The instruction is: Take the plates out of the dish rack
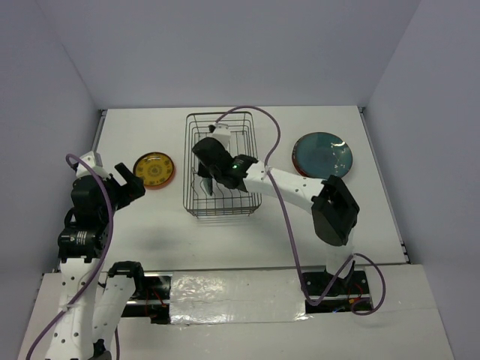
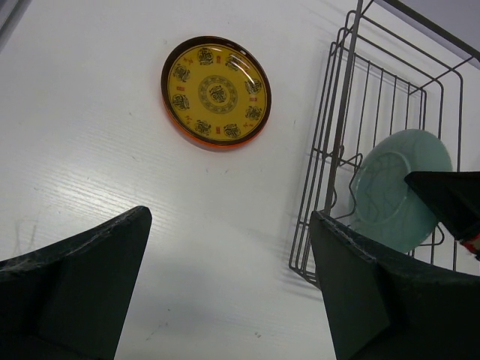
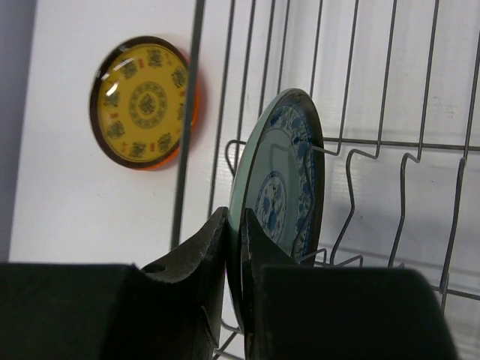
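Pale-green plate (image 3: 279, 187), seemingly upright in dish rack (image 1: 241, 135) — right hand (image 3: 235, 225) clamped on its rim, left hand (image 2: 230, 225) apart.

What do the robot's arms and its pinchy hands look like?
The left arm and right arm are white tubes with black joints. The left gripper and right gripper are black, each with two wide, flat fingers. A purple cable loops along each arm, and a green light glows by the right wrist.

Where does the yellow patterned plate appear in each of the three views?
Top external: the yellow patterned plate lies flat, left of the dish rack.
Left wrist: top centre, left of the rack.
Right wrist: upper left, beyond the rack's wires.
Shared landmark: the dish rack.
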`<act>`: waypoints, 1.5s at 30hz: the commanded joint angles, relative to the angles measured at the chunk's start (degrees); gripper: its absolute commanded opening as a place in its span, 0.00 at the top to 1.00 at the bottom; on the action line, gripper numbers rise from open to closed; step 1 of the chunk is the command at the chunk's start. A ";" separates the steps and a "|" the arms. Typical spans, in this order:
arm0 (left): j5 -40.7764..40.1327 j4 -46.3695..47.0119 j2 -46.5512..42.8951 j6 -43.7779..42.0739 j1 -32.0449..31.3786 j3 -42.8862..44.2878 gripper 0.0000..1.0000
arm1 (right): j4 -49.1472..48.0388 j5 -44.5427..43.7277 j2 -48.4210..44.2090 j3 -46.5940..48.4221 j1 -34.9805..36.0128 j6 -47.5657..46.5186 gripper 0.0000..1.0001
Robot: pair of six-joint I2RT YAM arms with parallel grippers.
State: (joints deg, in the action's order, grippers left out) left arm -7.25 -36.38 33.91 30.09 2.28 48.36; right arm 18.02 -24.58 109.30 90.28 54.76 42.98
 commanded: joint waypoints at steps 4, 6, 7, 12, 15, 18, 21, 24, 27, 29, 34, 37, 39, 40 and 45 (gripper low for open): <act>-0.84 1.49 0.72 -0.64 -0.35 0.68 0.00 | -1.14 -1.44 -10.15 1.21 0.08 -2.02 0.96; -0.93 1.23 1.50 -0.55 -0.35 1.12 0.00 | -2.37 0.40 -11.82 1.13 0.08 -2.90 0.96; -1.45 0.62 1.77 -0.47 -0.35 1.91 0.00 | -3.33 1.28 -13.57 1.13 0.08 -4.21 0.96; 2.31 -1.76 3.00 6.01 -0.26 6.64 0.00 | -7.91 14.01 -18.94 1.04 0.69 -18.31 0.95; 6.62 -4.48 4.31 12.52 -0.26 11.82 0.00 | -6.96 20.09 -22.80 0.16 2.71 -34.02 1.00; 12.94 -5.81 4.32 18.77 -0.26 15.44 0.01 | -2.12 12.33 -27.37 -4.31 8.94 -52.55 1.00; 23.47 -1.08 1.61 25.53 -0.26 13.27 0.01 | -1.92 -7.92 -30.27 -12.30 19.63 -67.17 1.00; 34.44 10.08 -1.99 33.62 -0.26 7.04 0.00 | -8.16 -19.42 -30.46 -19.08 26.95 -76.08 1.00; 38.44 13.18 -3.59 36.54 -0.26 5.34 0.02 | -15.96 -26.21 -29.58 -21.98 30.13 -81.90 1.00; 37.05 9.77 -3.76 33.47 -0.26 6.91 0.02 | -18.45 -28.94 -28.71 -22.69 31.45 -86.63 1.00; 33.70 1.42 -3.77 27.32 -0.26 10.00 0.06 | -26.52 -32.54 -20.91 -17.79 34.44 -95.96 1.00; 31.96 -3.58 -1.92 22.93 -0.26 11.05 0.09 | -31.98 -33.34 -15.89 -14.45 35.67 -102.73 1.00; 31.68 -4.84 -0.87 21.51 -0.26 10.97 0.10 | -33.23 -32.64 -13.86 -12.77 36.20 -105.47 1.00; 32.03 -4.67 -0.69 21.07 -0.26 10.62 0.10 | -32.27 -31.94 -12.89 -10.24 36.55 -105.38 1.00; 32.48 -2.99 -0.69 20.37 -0.26 8.77 0.32 | -33.30 -29.04 -8.57 -4.94 38.31 -105.47 1.00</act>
State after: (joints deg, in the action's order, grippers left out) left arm 24.73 -40.05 33.17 53.28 2.11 56.95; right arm -8.67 -53.76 100.73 81.17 91.79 -59.05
